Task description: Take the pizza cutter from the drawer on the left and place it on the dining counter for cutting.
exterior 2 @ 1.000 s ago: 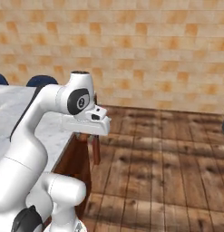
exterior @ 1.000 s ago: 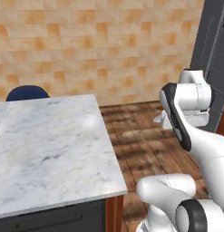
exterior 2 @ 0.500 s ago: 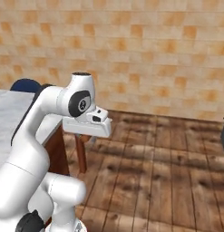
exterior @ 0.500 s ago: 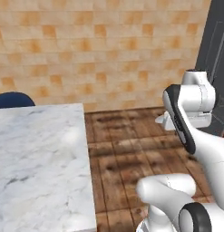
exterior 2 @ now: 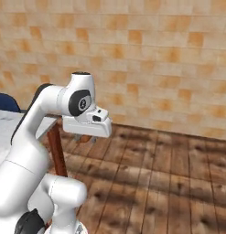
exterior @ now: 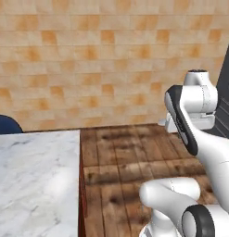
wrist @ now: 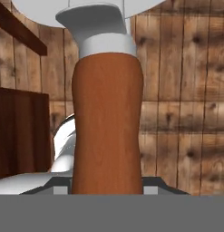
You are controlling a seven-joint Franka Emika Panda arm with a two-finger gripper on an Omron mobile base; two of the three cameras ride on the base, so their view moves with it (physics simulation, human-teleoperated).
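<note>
The pizza cutter [wrist: 107, 122] fills the hand view: its reddish-brown wooden handle stands upright, with a silver collar and the edge of the round blade at the top. My gripper [exterior 2: 85, 137] is shut on that handle and hangs under the white hand, above the wooden floor just off the counter's corner. A bit of the brown handle [exterior 2: 88, 138] peeks out below the hand in the right base view. The dining counter [exterior: 32, 185] is the white marble top at the lower left; its corner [exterior 2: 9, 124] lies behind my arm. The drawer is out of view.
An orange tiled wall [exterior: 97, 60] closes the back. Wooden plank floor [exterior 2: 169, 183] spreads to the right of the counter. A blue stool [exterior: 4, 124] stands at the counter's far side. A dark tall unit [exterior: 226, 88] stands at the right edge.
The whole picture has shifted in both base views, so the base has moved: the counter has slid left and more floor shows. The arm keeps its pose and its grip on the cutter.
</note>
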